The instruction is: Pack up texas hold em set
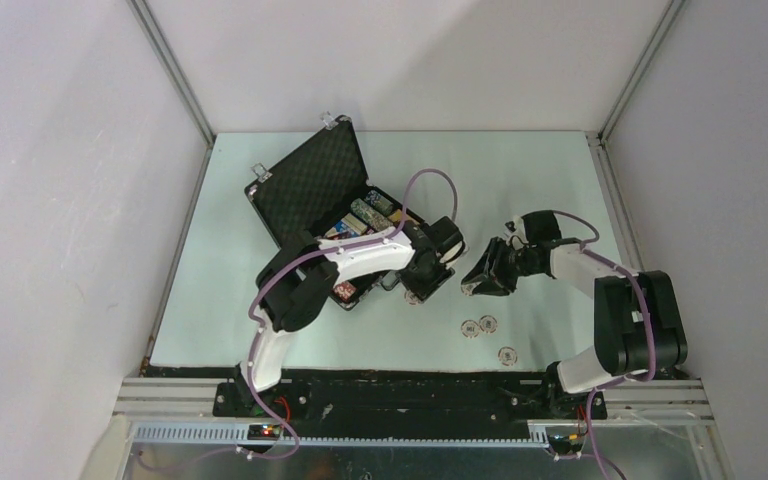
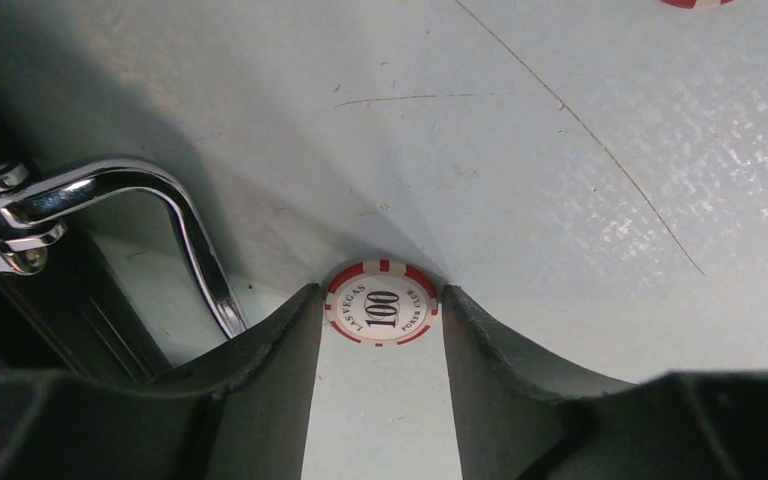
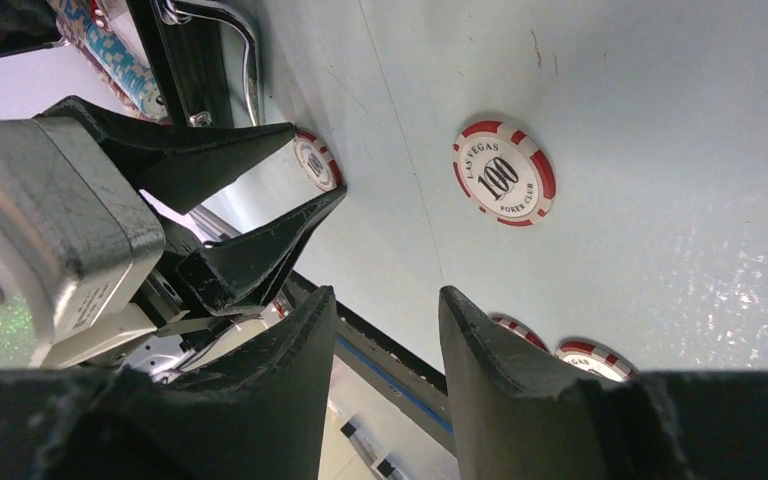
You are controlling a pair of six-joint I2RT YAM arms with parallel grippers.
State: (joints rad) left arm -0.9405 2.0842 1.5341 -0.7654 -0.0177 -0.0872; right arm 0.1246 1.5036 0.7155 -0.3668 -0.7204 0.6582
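The step in hand is gathering the loose poker chips. The left gripper is down at the surface, with a red-and-white 100 chip lying flat between its tips. Its jaws stand on either side of the chip with the tips right at its rim; whether they already press on it I cannot tell. The chip lies just beside the front of the open black case, near its silver handle, so the carry into the case should be short.

As I judge it, the next move calls for a firm squeeze on the rim. A flat chip offers only a thin edge, so the tips need to stay low against the surface or they may ride over it. A lift follows, then a swing over the case's front wall to a free chip slot. Other loose chips wait on the surface, closer to the right arm.

The left arm reaches forward and bends across the front of the case, with its wrist turned down. The right arm is folded at the elbow, its forearm pointing towards the left one. The right gripper hovers above the surface with its jaws apart and empty.
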